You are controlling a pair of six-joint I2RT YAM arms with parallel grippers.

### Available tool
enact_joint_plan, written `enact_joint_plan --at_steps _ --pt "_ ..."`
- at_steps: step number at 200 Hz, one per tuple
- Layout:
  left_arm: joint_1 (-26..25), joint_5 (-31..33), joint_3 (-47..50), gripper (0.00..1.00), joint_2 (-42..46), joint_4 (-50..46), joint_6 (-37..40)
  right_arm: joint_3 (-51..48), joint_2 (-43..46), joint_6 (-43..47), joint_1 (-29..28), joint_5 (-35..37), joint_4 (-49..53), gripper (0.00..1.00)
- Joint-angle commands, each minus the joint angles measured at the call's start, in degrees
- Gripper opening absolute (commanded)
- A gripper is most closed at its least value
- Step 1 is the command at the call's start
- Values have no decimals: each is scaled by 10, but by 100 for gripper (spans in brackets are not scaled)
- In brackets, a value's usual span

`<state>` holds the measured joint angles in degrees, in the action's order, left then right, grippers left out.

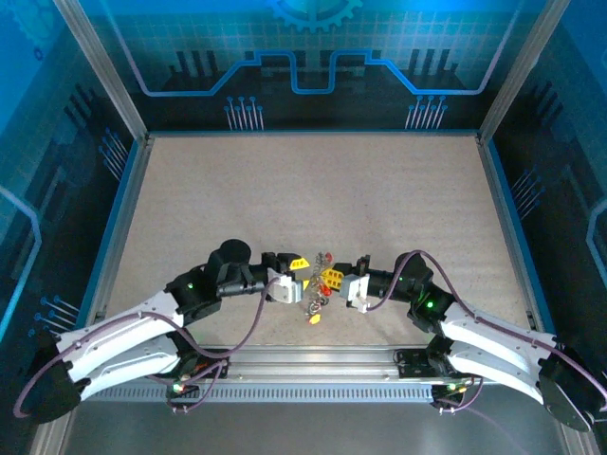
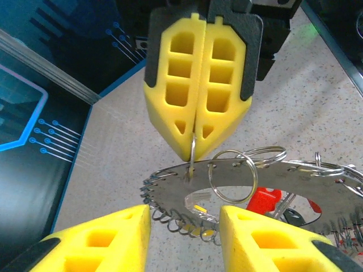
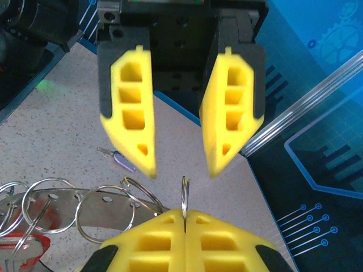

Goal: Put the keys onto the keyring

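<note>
Metal split ring [image 3: 184, 192] pinched by right pincer [image 3: 184, 215]; left pincer [image 2: 185, 211] wide; keys [image 2: 264, 199] mostly hidden under keyring [image 2: 317, 190].

Tabletop [image 1: 313, 190]: pale, speckled beige surface, bordered left and right by a blue edge strip [image 1: 112, 237] and along the near side by a ribbed metal rail [image 1: 313, 389]. Far wall [image 1: 379, 38]: dark blue panel printed with light-blue circuit traces and part of a gear at its top edge; the left wall [image 1: 47, 190] and right wall [image 1: 569, 190] carry similar print. Two bare metal posts [image 1: 100, 71] stand at the far corners of the tabletop, one left, one right.
</note>
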<state>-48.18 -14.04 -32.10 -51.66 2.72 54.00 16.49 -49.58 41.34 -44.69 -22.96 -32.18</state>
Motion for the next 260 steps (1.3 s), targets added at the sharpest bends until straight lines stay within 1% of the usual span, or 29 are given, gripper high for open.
enact_joint_plan --at_steps 1,67,76,94,129,151,171,185,193,202,224,227,230,235,260 --pt "-2 -29 -18 39 -12 37 -4 22 15 -11 -1 -6 -40 0" --pt "-2 -42 -17 33 -38 94 -17 23 12 -13 0 -7 -40 0" --pt "-2 -43 -14 30 -38 100 -18 24 11 -12 -1 -7 -40 0" --pt "-2 -45 -14 27 -40 99 -19 25 10 -12 1 -6 -41 0" --pt "-2 -58 -18 24 -47 97 -26 22 7 -18 1 -5 -48 0" --pt "-2 -58 -19 20 -51 101 -28 22 10 -22 0 -7 -50 0" --pt "-3 -56 -19 20 -55 105 -30 22 16 -23 0 -7 -46 0" --pt "-3 -56 -18 15 -56 113 -32 21 18 -23 1 -7 -44 0" --pt "-2 -57 -16 9 -56 116 -33 20 19 -24 0 -7 -42 0" --pt "-3 -56 -16 0 -56 118 -32 19 20 -25 1 -7 -40 0" --pt "-6 -43 -23 0 -54 98 -12 24 25 -25 1 2 -14 0" --pt "-8 -39 -26 0 -54 89 -6 25 25 -24 1 6 -8 3" --pt "-9 -33 -29 0 -54 81 0 27 24 -25 1 10 -2 8" --pt "-12 -21 -37 0 -55 65 11 29 25 -25 1 17 6 12" --pt "-33 46 -76 0 -59 -9 52 34 26 -24 1 48 38 19"
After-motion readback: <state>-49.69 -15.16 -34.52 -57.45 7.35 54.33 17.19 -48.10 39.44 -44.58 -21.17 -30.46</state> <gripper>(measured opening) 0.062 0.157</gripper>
